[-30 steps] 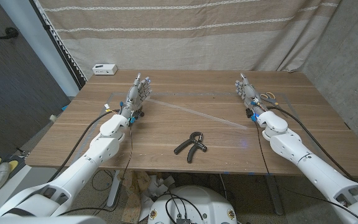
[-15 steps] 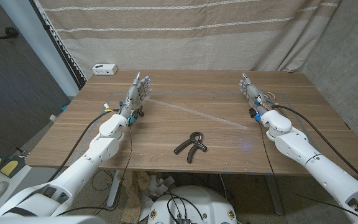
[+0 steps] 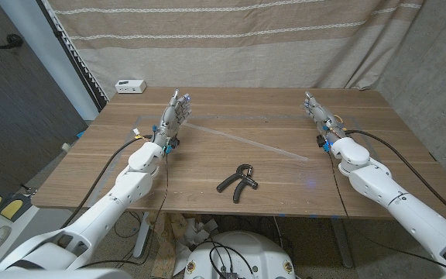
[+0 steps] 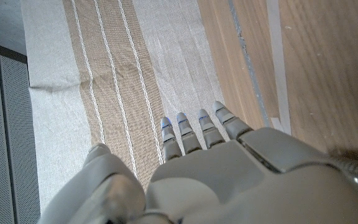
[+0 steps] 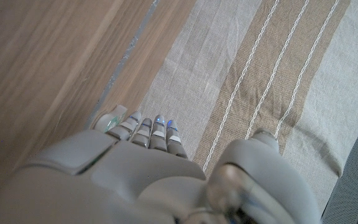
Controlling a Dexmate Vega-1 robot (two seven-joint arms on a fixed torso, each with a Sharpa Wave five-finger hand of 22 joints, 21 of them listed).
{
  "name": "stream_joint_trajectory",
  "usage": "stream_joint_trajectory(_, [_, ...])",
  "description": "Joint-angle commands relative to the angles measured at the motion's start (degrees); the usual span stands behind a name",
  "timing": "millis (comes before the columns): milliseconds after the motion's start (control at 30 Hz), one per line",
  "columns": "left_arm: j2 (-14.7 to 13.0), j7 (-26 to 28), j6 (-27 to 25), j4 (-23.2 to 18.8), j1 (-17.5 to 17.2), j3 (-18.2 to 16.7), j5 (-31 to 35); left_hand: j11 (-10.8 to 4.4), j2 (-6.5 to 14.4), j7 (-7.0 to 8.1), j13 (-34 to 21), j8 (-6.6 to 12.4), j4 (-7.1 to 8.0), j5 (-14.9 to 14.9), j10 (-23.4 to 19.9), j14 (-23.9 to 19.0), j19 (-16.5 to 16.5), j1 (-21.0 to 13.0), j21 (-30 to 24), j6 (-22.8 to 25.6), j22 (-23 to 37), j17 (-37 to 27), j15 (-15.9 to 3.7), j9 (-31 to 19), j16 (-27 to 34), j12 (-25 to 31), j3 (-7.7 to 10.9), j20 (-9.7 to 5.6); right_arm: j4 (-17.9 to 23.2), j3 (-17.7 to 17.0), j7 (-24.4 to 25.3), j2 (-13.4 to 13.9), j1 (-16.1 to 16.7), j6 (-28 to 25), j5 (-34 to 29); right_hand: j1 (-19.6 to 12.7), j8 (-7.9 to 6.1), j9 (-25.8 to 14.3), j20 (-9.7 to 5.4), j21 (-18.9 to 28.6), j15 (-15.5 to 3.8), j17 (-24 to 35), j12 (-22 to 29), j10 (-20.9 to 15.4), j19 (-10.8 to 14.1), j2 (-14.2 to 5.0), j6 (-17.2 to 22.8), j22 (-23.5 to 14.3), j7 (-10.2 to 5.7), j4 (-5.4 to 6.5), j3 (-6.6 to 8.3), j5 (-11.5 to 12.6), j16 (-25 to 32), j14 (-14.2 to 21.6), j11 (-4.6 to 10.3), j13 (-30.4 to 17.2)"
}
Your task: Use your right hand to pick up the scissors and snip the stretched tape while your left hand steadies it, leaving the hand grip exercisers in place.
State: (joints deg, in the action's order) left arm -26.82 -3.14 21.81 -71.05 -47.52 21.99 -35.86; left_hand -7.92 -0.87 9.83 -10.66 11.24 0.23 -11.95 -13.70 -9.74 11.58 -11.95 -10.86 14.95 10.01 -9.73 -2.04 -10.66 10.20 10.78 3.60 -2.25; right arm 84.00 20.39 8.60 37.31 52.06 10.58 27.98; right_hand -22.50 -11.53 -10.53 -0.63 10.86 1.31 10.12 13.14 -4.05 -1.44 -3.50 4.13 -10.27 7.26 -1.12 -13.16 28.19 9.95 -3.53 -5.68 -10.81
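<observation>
- Nearest to us on the table (image 3: pixel 91 178) is the hand grip exerciser (image 3: pixel 238 180), a black one lying flat near the front edge, about midway between our two arms, handles splayed toward the front-left.
- Next back, the tape (image 3: pixel 246 142) is a pale clear strip lying on the wood; its long axis runs diagonally from beside our left hand, far-left, down toward our right arm, near-right.
- Our left hand (image 3: pixel 173 118) sits right at the far-left end of that tape with fingers straight and pointing away from us, holding nothing.
- Our right hand (image 3: pixel 320 116) is over on the right side, fingers also stretched out together and pointing away, empty.
- The scissors (image 3: pixel 337 122) are just beside our right hand on its outer side; only the handle loops peek out, so we can't tell which way the blades point.
- Far back-left corner has a small white box (image 3: pixel 131 86), with the striped curtain (image 3: pixel 231 39) behind the table.
</observation>
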Motion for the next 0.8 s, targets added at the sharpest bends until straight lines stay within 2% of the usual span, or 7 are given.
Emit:
stream_joint_trajectory(33, [2.38,-0.52,2.49,2.97,1.4,0.78,0.43,-0.06,-0.36,0.03,-0.2,0.28,-0.41,-0.48,-0.48,-0.72,0.45,-0.22,-0.53,0.54,0.15,-0.22,-5.71,-0.18,0.45,0.5,0.11,-1.86,2.12,-0.35,3.59,1.67,0.86,-1.33,-3.65,-1.3,-0.51,-0.19,-0.59,0.23,-0.38,0.13,0.43,-0.77,-0.03,0.02,1.06,-0.1,-0.16,-0.64,-0.03,0.44,0.16,-0.39,-0.11,-0.12])
stream_joint_trajectory(233, [3.43,-4.01,3.93,7.56,4.38,1.26,0.09,-0.1,-0.46,0.15,-0.2,0.36,-0.49,-0.53,-0.88,-0.94,0.5,-0.22,-0.53,0.79,0.15,-0.23,-5.77,-0.18,0.51,0.68,0.06,-1.84,4.95,-0.3,6.34,3.09,1.79,-2.86,-6.97,-1.8,-0.39,-0.2,-0.62,0.26,-0.15,0.13,0.27,-0.43,-0.06,-0.01,0.81,-0.1,-0.24,-0.93,0.06,0.65,0.21,-0.51,-0.13,-0.13])
stream_joint_trajectory(433, [4.92,-5.29,5.16,11.33,6.5,1.58,0.12,-0.01,-0.52,0.23,-0.2,0.39,-0.56,-0.58,-0.99,-1.02,0.55,-0.23,-0.53,0.94,0.16,-0.24,-5.85,-0.17,0.52,0.73,0.02,-1.91,5.14,-0.17,7.04,2.7,1.45,-3.91,-7.64,-2.51,-0.5,-0.24,0.41,0.53,0.78,0.14,0.18,-0.27,0.52,-0.05,1.13,-0.12,-0.45,-1.34,0.16,0.97,0.6,0.36,-0.26,-0.17])
stream_joint_trajectory(567, [5.12,-4.86,4.63,12.07,6.93,1.86,0.5,-0.03,-0.55,0.27,-0.2,0.42,-0.6,-0.6,-1.14,-1.07,0.54,-0.24,-0.52,1.03,0.16,-0.24,-5.86,-0.17,0.52,0.8,0.01,-1.88,4.73,0.36,7.79,2.75,0.59,-4.44,-9.46,-2.94,-0.71,-0.26,0.61,0.58,0.49,0.16,0.44,-0.94,0.62,-0.15,1.78,-0.15,-0.88,-1.57,0.24,1.17,0.62,0.43,0.39,-0.2])
stream_joint_trajectory(667, [5.51,-5.48,4.21,12.9,7.36,1.85,-0.08,0.02,-0.57,0.27,-0.2,0.44,-0.63,-0.63,-1.14,-1.14,0.57,-0.25,-0.52,1.12,0.16,-0.25,-5.85,-0.17,0.54,0.8,0.0,-1.92,4.49,0.33,7.88,2.68,0.22,-5.0,-9.57,-3.16,-0.76,-0.27,0.58,0.66,0.3,0.16,0.52,-1.18,0.81,-0.18,1.95,-0.15,-0.95,-1.69,0.28,1.26,0.67,0.58,0.27,-0.21])
stream_joint_trajectory(800, [5.05,-5.09,3.07,11.99,7.28,2.04,0.16,0.04,-0.6,0.23,-0.2,0.5,-0.7,-0.67,-1.34,-1.23,0.56,-0.29,-0.51,1.32,0.15,-0.25,-5.94,-0.17,0.56,0.88,-0.01,-1.9,4.25,0.47,8.95,2.68,-0.18,-5.7,-10.76,-3.44,-0.81,-0.29,0.71,0.75,0.45,0.16,0.6,-1.39,1.07,-0.22,2.16,-0.16,-1.03,-1.85,0.33,1.37,0.77,0.89,0.46,-0.22])
